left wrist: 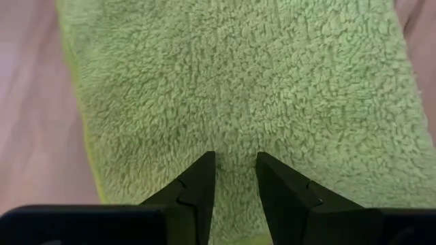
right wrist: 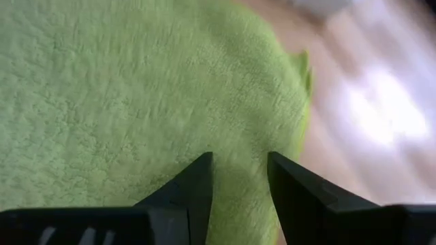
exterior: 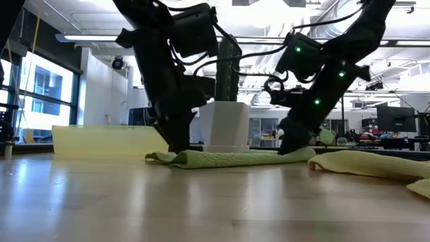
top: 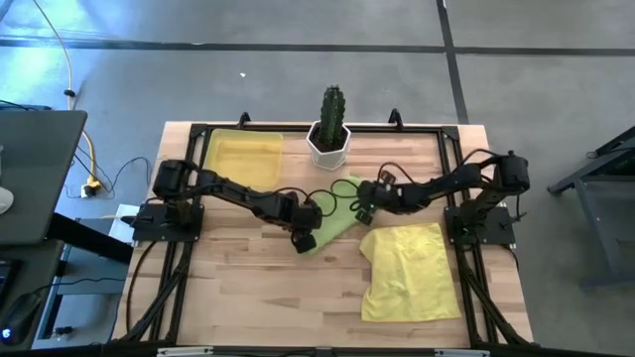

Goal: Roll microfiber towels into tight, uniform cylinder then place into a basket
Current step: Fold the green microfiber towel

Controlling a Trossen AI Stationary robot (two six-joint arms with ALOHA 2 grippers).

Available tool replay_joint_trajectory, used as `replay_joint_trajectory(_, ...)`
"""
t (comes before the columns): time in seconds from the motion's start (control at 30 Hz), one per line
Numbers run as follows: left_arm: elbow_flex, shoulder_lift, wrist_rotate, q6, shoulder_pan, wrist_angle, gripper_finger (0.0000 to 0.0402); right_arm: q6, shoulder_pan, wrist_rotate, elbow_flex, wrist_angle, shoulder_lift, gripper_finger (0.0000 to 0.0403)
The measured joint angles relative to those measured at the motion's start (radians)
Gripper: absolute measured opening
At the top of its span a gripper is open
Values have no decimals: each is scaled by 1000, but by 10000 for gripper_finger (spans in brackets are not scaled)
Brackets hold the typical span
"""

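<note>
Fleecy lime-green microfiber towel (left wrist: 238, 88) fills both wrist views; it lies as a folded strip at mid-surface, running diagonally in front of the white hexagonal pot (top: 328, 145) with its green cactus (top: 332, 104). Left gripper (left wrist: 235, 170) stands at the strip's near-left end, its two dark fingers (left wrist: 197, 184) just above the pile with a narrow gap between them — the jaws are partly apart, and a fold of green cloth shows in the gap, not pinched. Right gripper (right wrist: 238, 173) stands at the strip's far-right end, near the towel's edge, its fingers (right wrist: 194, 184) likewise set a little apart on the fleece; a firm hold cannot be confirmed here. From table height, both dark arms descend toward the strip, one at each end, the strip (exterior: 235, 158) lying flat and low on the surface. Just right of the green towel, touching or nearly touching it, lies the pale-yellow microfiber towel (top: 407, 270), spread loosely and rumpled toward the near-right of the pale wooden surface (top: 258, 288). Shallow translucent yellow plastic basket (top: 244, 159) sits at the far-left corner — beside the pot, well apart from both towels.
</note>
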Motion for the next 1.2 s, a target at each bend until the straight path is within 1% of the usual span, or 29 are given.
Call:
replay_joint_trajectory(0.2,5,46,-1,-65,-28,32,97,-244,-55,1,3,78,0,133)
replay_joint_trajectory(0.3,5,43,0,-70,-41,81,97,-256,-55,-12,25,67,-30,133)
replay_joint_trajectory(0.37,2,35,13,-64,-47,112,97,-205,-41,-66,42,58,-61,133)
replay_joint_trajectory(0.4,0,31,24,-54,-50,124,97,-150,-32,-105,46,47,-75,133)
replay_joint_trajectory(0.47,-1,15,37,-29,-54,140,97,4,-11,-173,49,44,-90,133)
replay_joint_trajectory(0.53,-1,-13,36,-9,-57,148,97,163,19,-207,49,35,-95,133)
replay_joint_trajectory(0.57,0,-28,36,4,-57,146,97,221,39,-207,49,21,-94,133)
replay_joint_trajectory(0.63,0,-52,28,22,-55,113,97,295,81,-178,49,-6,-79,133)
replay_joint_trajectory(0.7,0,-72,17,52,-54,93,97,323,121,-113,49,-44,-62,133)
replay_joint_trajectory(0.83,0,-94,-12,92,-55,26,97,305,156,43,49,-104,-26,133)
replay_joint_trajectory(0.93,0,-94,-12,79,-55,-19,97,291,145,74,49,-172,-3,133)
replay_joint_trajectory(1.03,0,-94,-8,37,-61,-45,97,225,112,84,47,-207,19,133)
replay_joint_trajectory(1.2,0,-94,-7,-3,-81,-34,97,19,34,107,37,-167,31,133)
